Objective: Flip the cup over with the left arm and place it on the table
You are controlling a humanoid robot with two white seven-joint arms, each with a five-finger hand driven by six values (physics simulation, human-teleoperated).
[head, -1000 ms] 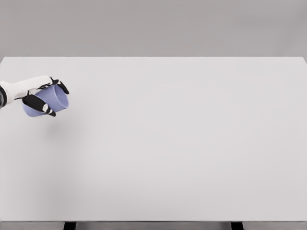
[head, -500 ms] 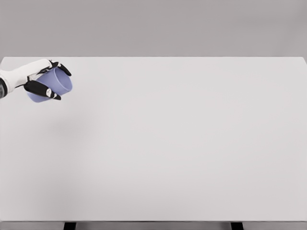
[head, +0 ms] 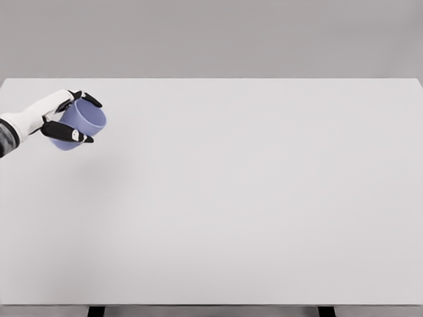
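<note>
My left hand grips the cup by its wall, fingers wrapped round, mouth tilted up and away from the palm, probably clear of the table. It looks light, rigid and smooth, so I'd hold mid-wall firmly.

Bare table all around the left hand and its cup.
</note>
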